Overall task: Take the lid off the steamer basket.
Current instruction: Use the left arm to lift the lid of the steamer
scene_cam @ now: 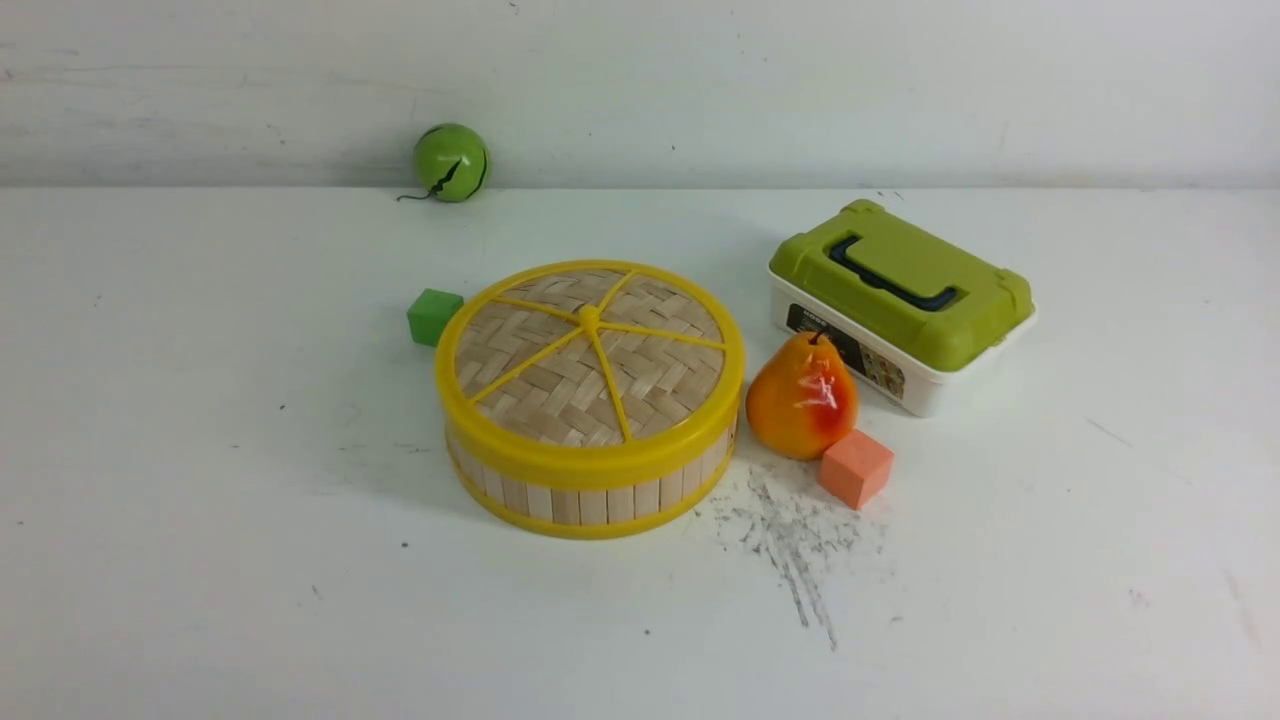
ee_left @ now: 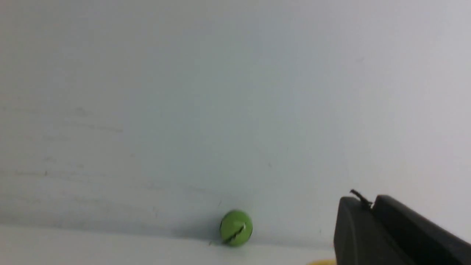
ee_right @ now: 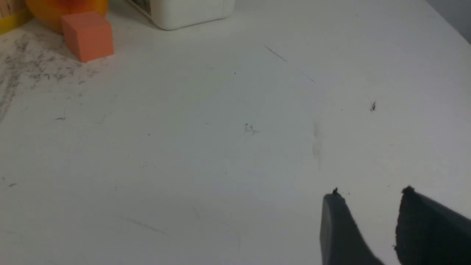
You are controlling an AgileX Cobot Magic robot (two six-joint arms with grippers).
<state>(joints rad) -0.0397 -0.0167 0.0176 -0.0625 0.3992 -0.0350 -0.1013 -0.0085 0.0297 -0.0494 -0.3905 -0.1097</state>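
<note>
The lid [scene_cam: 590,355], woven bamboo with a yellow rim, spokes and centre knob, sits flat on the steamer basket [scene_cam: 590,495] at the table's middle. Neither arm shows in the front view. In the left wrist view my left gripper [ee_left: 369,202] is shut with nothing between the fingers, and faces the back wall; a yellow sliver [ee_left: 323,262] shows beside it. In the right wrist view my right gripper [ee_right: 369,195] is open and empty above bare table, well away from the basket's edge [ee_right: 9,16].
An orange-red pear [scene_cam: 802,397] and an orange cube [scene_cam: 856,468] stand right of the basket. A white box with an olive-green lid [scene_cam: 900,300] is at the back right. A green cube [scene_cam: 433,316] touches the basket's left. A green ball [scene_cam: 450,162] lies against the wall.
</note>
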